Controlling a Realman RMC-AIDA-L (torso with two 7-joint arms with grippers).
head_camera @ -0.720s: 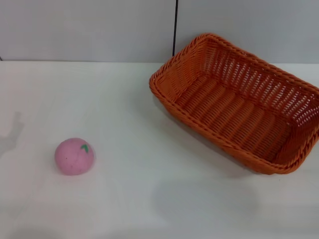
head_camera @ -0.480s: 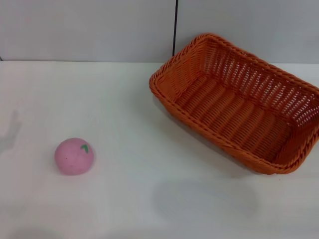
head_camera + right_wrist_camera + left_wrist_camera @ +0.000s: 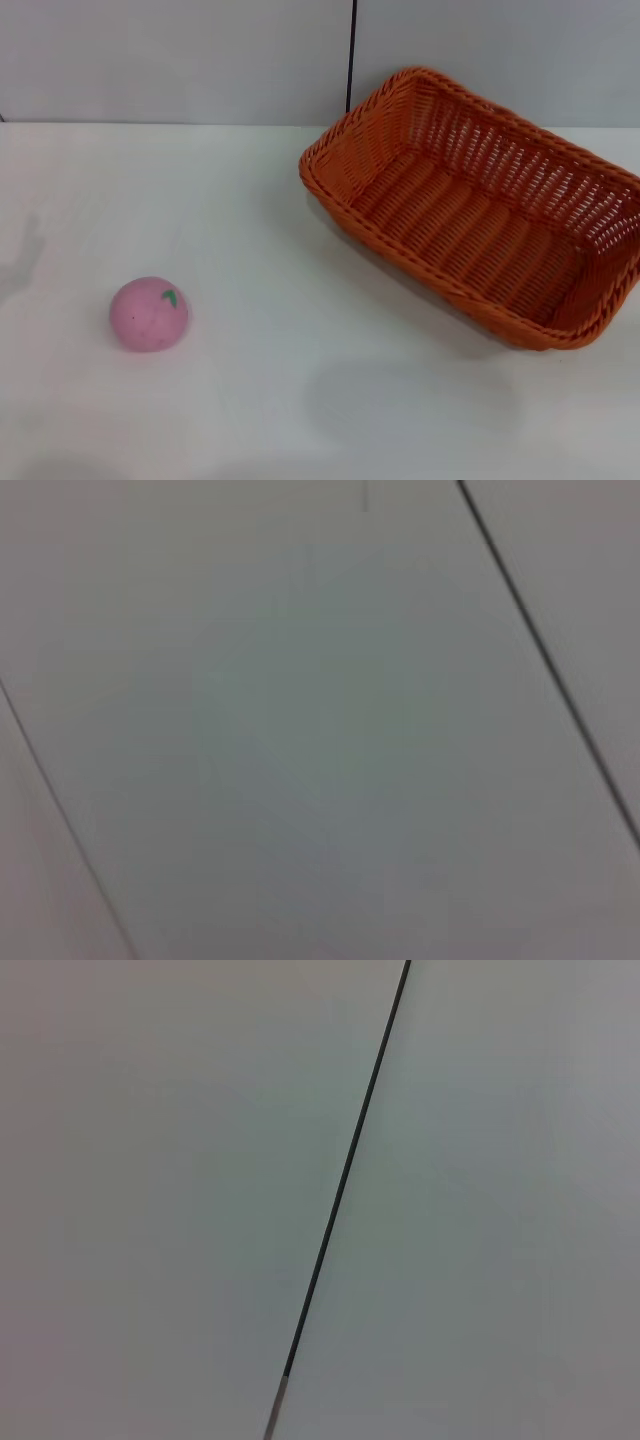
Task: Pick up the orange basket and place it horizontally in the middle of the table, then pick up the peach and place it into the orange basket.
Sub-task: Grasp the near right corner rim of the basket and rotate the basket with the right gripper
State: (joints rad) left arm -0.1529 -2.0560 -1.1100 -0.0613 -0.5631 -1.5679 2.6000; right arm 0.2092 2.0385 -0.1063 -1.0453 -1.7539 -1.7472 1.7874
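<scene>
Neither end effector is showing yet; orange basket [image 3: 480,205] is lying askew, awaiting a rim grasp and centring.

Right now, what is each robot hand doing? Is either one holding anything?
Left hand: not in any view, so its state cannot be told.
Right hand: not in view either.

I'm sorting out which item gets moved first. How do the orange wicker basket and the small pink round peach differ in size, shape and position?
The orange wicker basket is far larger than the small pink round peach. The basket is rectangular, open-weave and empty; the peach is a solid ball with a green leaf mark. The basket lies angled at the far right; the peach sits near the left. Both rest untouched on the white table.
</scene>
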